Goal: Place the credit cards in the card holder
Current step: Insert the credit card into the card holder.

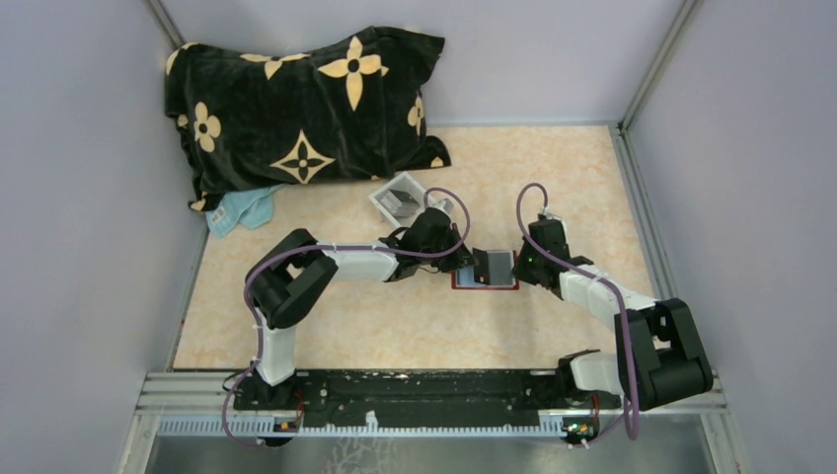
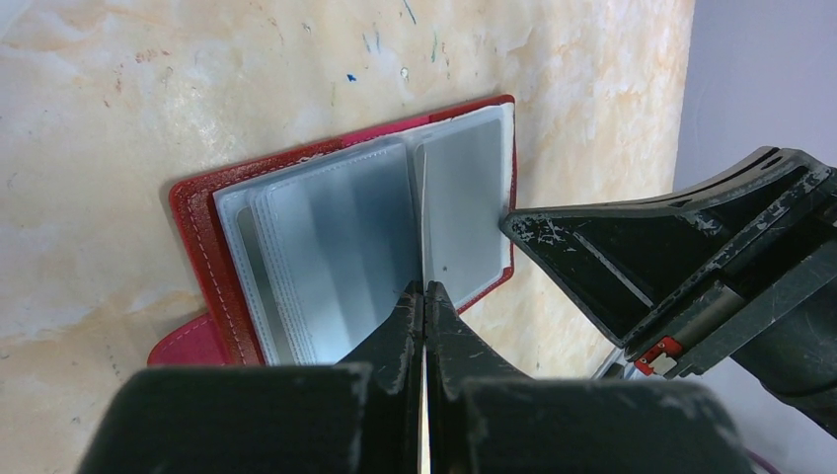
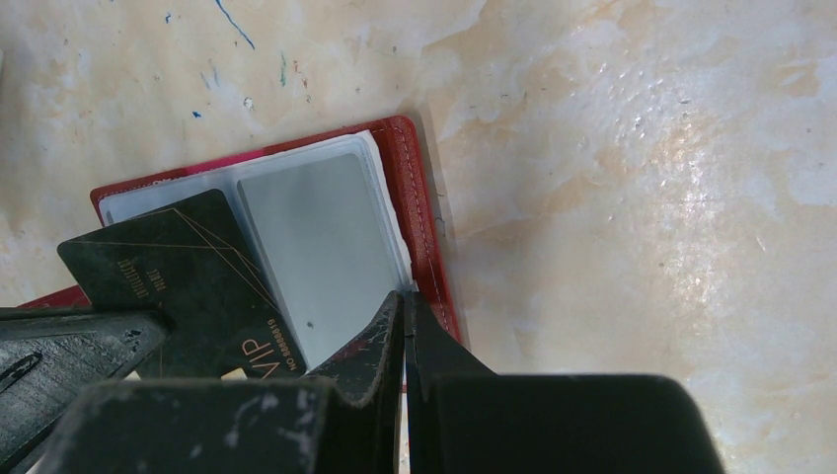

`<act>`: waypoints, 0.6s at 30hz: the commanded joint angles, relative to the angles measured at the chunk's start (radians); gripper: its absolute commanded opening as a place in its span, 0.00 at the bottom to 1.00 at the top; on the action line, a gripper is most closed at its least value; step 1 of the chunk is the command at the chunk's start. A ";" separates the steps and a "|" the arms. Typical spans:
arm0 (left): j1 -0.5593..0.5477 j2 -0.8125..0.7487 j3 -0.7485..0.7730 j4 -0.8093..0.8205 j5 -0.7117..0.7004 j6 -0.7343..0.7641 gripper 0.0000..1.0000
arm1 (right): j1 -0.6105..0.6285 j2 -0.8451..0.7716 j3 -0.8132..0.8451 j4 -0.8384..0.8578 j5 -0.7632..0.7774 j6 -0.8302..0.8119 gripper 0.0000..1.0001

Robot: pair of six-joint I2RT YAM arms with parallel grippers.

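The card holder (image 1: 494, 281) lies open on the table, red-edged, with clear sleeves (image 2: 336, 247) showing. My left gripper (image 2: 424, 288) is shut on a black credit card (image 3: 188, 276) marked VIP, which stands tilted over the holder's left half. In the left wrist view that card shows only edge-on (image 2: 420, 212). My right gripper (image 3: 405, 296) is shut with nothing visibly between its fingers, and its tips rest on the holder's right rim (image 3: 424, 237). From above, the left gripper (image 1: 462, 259) and right gripper (image 1: 520, 265) flank the holder.
A small white tray (image 1: 387, 188) holding more cards (image 1: 403, 203) stands just behind the left arm. A black pillow (image 1: 296, 109) with tan flowers and a light blue cloth (image 1: 242, 209) lie at the back left. Grey walls close in the table.
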 commanded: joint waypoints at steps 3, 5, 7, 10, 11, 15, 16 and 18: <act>-0.002 0.020 -0.003 0.020 -0.010 -0.040 0.00 | 0.007 -0.005 0.010 0.040 0.002 -0.003 0.00; -0.002 0.019 -0.017 0.036 -0.022 -0.055 0.00 | 0.007 -0.005 0.009 0.040 0.002 -0.002 0.00; -0.004 0.018 -0.029 0.048 -0.034 -0.071 0.00 | 0.007 -0.004 0.008 0.041 0.004 -0.002 0.00; -0.007 0.018 -0.039 0.058 -0.048 -0.084 0.00 | 0.007 -0.004 0.005 0.041 0.003 -0.003 0.00; -0.008 0.018 -0.042 0.060 -0.053 -0.090 0.00 | 0.007 -0.003 0.004 0.042 0.002 -0.003 0.00; -0.013 0.022 -0.052 0.074 -0.067 -0.101 0.00 | 0.006 0.001 0.002 0.044 0.001 0.000 0.00; -0.015 0.024 -0.053 0.078 -0.068 -0.102 0.00 | 0.007 0.000 0.003 0.044 0.001 -0.001 0.00; -0.016 0.030 -0.056 0.084 -0.071 -0.107 0.00 | 0.006 -0.001 0.003 0.044 0.001 -0.001 0.00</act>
